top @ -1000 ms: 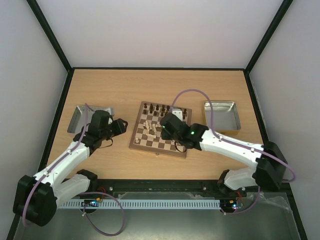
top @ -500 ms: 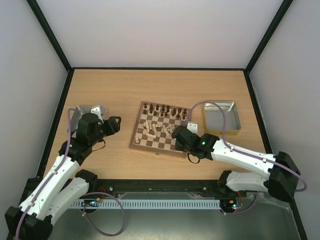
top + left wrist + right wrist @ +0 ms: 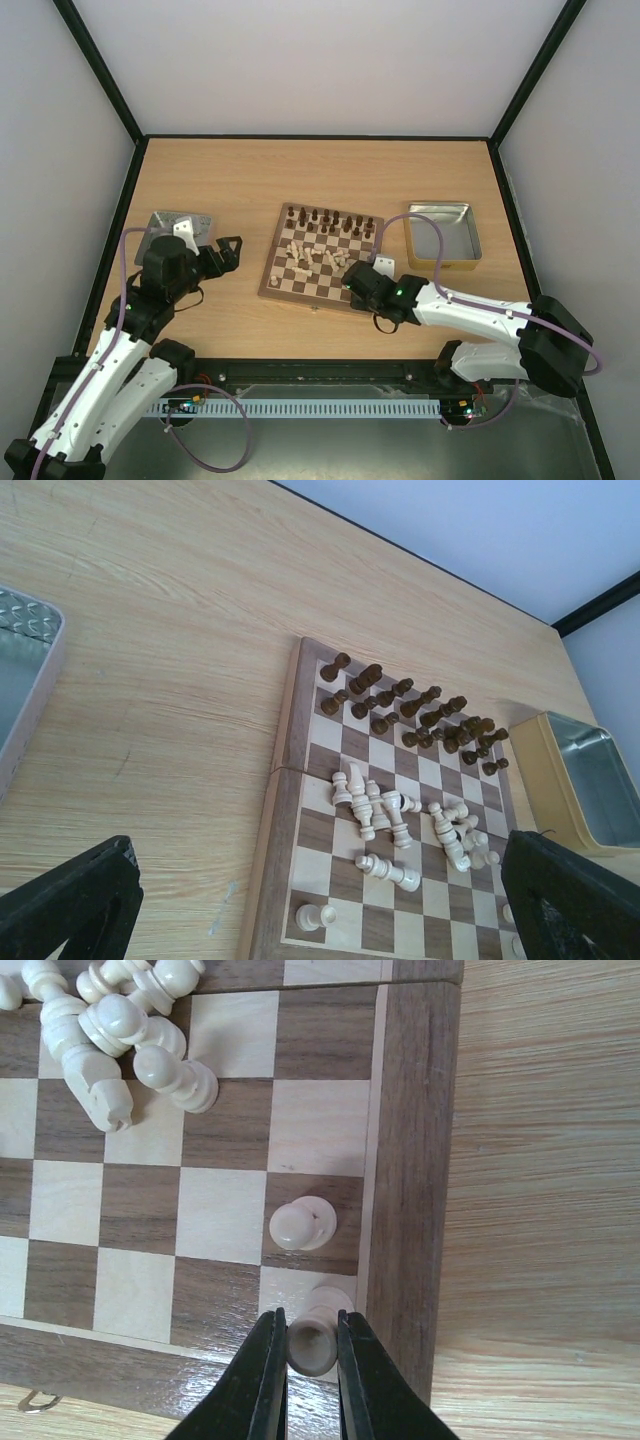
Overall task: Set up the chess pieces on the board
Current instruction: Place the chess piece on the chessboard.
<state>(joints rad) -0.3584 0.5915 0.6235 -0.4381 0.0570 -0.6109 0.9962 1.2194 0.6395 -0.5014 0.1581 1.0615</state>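
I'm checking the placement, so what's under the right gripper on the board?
A cream piece, pinched in the right gripper, over the board's corner square. A cream pawn stands on the next square. The held piece covers its own foot, so contact with the square cannot be seen.

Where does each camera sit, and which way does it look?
Top external: above, behind, looking down at the table; both arms show.
Left wrist: on that arm, facing across the chessboard; the left fingers, wide apart, at bottom.
Right wrist: straight down on the chessboard's corner; the right fingers pinch a cream chess piece.
Shared: chessboard, toppled cream pieces.
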